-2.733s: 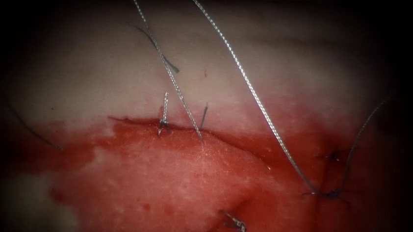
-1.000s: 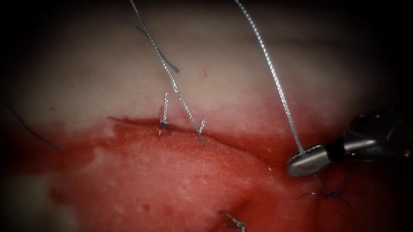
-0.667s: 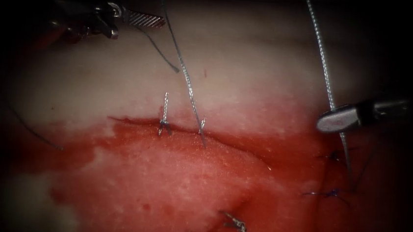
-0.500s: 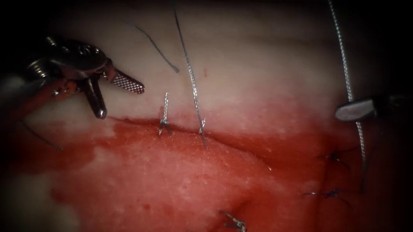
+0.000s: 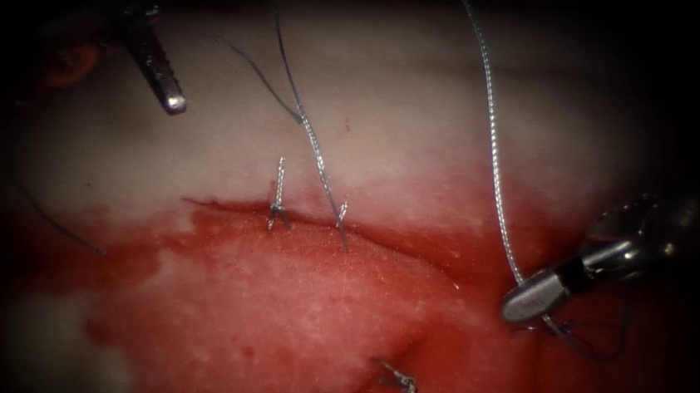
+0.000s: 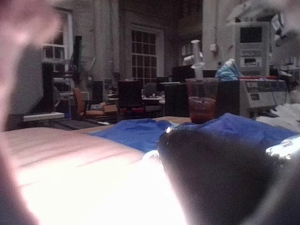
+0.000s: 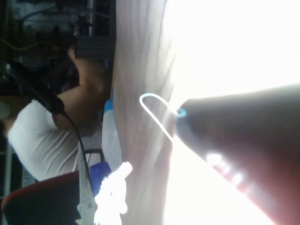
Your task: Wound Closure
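The cut [image 5: 232, 207] runs across the tissue [image 5: 390, 116], with red fluid [image 5: 317, 302] spread below it. Two stitches [image 5: 277, 195] cross it near the middle. From the right one, thread [image 5: 309, 135] climbs to the top edge, passing close to my left tool [image 5: 227, 41]. That tool hangs above the tissue's upper left with its jaws spread wide and nothing between them. My right tool [image 5: 536, 294] lies right of the cut, shut on a long thread [image 5: 494, 166] just above a dark knot [image 5: 561, 328]. In the right wrist view a thread loop [image 7: 150, 101] curls beside the tool [image 7: 243, 150].
A cut thread end [image 5: 259, 81] lies on the pale tissue above the stitches, and another [image 5: 56, 223] at the far left. Earlier knots [image 5: 402, 384] sit at the lower edge. The left wrist view shows my tool's dark body [image 6: 220, 178] over blue drape [image 6: 136, 133].
My left tool rose from beside the cut's left end to the upper left, jaws still apart. My right tool moved down and left with the thread, toward the knot.
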`<action>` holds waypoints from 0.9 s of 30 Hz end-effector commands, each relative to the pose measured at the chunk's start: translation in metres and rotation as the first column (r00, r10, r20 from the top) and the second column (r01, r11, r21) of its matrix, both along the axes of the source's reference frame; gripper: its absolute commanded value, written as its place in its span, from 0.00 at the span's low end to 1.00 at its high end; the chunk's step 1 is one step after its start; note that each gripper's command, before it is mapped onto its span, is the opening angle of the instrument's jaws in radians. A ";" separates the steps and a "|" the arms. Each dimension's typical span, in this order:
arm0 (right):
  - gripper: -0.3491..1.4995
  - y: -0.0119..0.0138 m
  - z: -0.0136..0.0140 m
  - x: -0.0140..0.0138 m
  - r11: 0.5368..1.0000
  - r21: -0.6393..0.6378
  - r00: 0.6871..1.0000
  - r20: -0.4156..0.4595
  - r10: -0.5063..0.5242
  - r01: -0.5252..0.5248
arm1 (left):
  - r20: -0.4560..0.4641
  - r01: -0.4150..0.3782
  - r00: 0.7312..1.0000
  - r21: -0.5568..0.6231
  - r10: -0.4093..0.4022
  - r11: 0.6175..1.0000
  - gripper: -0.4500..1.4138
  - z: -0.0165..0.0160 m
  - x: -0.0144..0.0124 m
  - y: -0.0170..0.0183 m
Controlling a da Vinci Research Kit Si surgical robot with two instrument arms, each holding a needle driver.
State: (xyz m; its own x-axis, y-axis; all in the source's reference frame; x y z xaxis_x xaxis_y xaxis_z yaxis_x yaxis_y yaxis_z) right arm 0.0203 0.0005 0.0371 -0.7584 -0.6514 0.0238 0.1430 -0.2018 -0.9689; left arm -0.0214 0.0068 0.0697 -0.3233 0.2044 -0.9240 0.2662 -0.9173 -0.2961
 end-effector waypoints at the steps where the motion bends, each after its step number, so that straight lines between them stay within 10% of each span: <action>1: 0.00 0.0007 -0.0015 0.0007 1.000 -0.005 1.000 -0.015 0.004 -0.004 | -0.023 -0.048 0.999 -0.163 0.045 0.985 0.46 -0.0013 -0.0006 0.0010; 7: 0.00 0.0004 -0.0015 0.0010 1.000 0.000 1.000 -0.024 -0.010 0.010 | -0.257 -0.152 0.966 -0.548 0.008 0.823 0.28 0.0005 -0.0078 -0.0010; 12: 0.00 -0.0001 -0.0013 0.0012 1.000 0.008 1.000 -0.021 -0.013 0.013 | -0.276 -0.033 0.935 -0.692 -0.223 0.721 0.25 0.0019 -0.0092 -0.0002; 13: 0.00 -0.0002 -0.0013 0.0012 1.000 0.017 1.000 -0.020 -0.013 0.013 | -0.271 0.056 0.911 -0.668 -0.312 0.742 0.23 0.0022 -0.0089 0.0002; 15: 0.00 -0.0003 -0.0013 0.0013 1.000 0.022 1.000 -0.024 -0.015 0.015 | -0.324 0.440 0.780 -0.324 -0.536 0.837 0.20 0.0028 -0.0082 0.0007; 16: 0.00 -0.0004 -0.0013 0.0013 1.000 0.022 1.000 -0.024 -0.016 0.016 | -0.385 0.591 0.712 -0.123 -0.587 0.797 0.17 0.0033 -0.0078 0.0009; 19: 0.00 -0.0004 -0.0012 0.0014 1.000 0.020 1.000 -0.024 -0.015 0.016 | -0.547 0.721 0.689 0.444 -0.476 0.533 0.21 0.0065 -0.0066 0.0018; 24: 0.00 -0.0009 -0.0010 0.0018 0.999 0.024 0.999 -0.028 -0.024 0.025 | -0.580 0.696 0.658 0.712 -0.480 0.092 0.29 0.0120 -0.0061 0.0029; 27: 0.00 -0.0011 -0.0010 0.0020 0.999 0.022 0.999 -0.033 -0.032 0.033 | -0.597 0.638 0.684 0.768 -0.420 -0.052 0.29 0.0138 -0.0064 0.0032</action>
